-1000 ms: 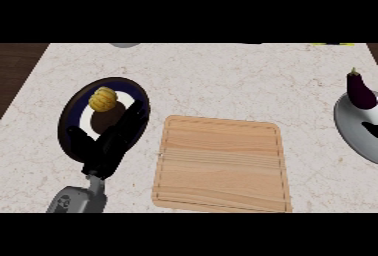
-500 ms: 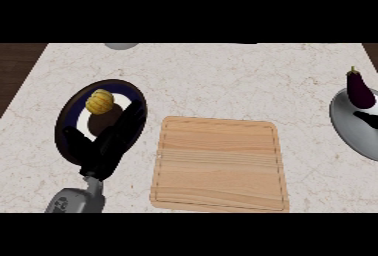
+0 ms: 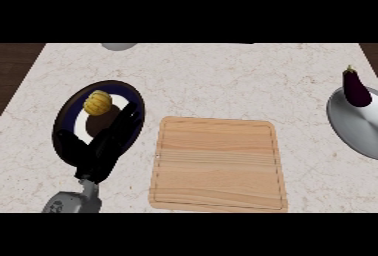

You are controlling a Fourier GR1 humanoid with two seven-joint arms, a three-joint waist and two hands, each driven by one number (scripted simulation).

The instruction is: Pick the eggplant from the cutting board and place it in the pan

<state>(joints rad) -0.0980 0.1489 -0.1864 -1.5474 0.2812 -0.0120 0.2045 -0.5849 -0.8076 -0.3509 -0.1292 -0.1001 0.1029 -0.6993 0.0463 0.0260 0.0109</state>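
Eggplant (image 3: 356,89): upright in pan (image 3: 353,125), far right; probably smooth, slippery, light. Grasp mid-body. Left hand (image 3: 111,145): fingers straight, released, over plate (image 3: 66,116).

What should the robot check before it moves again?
1. Eggplant on the cutting board: not ok, it sits in the grey dish at the right edge.
2. Left hand free: ok, open over the dark plate.
3. Right hand in view: not ok.
4. Grey dish is the pan: cannot tell.
5. Yellow food lies on the dark plate: ok.
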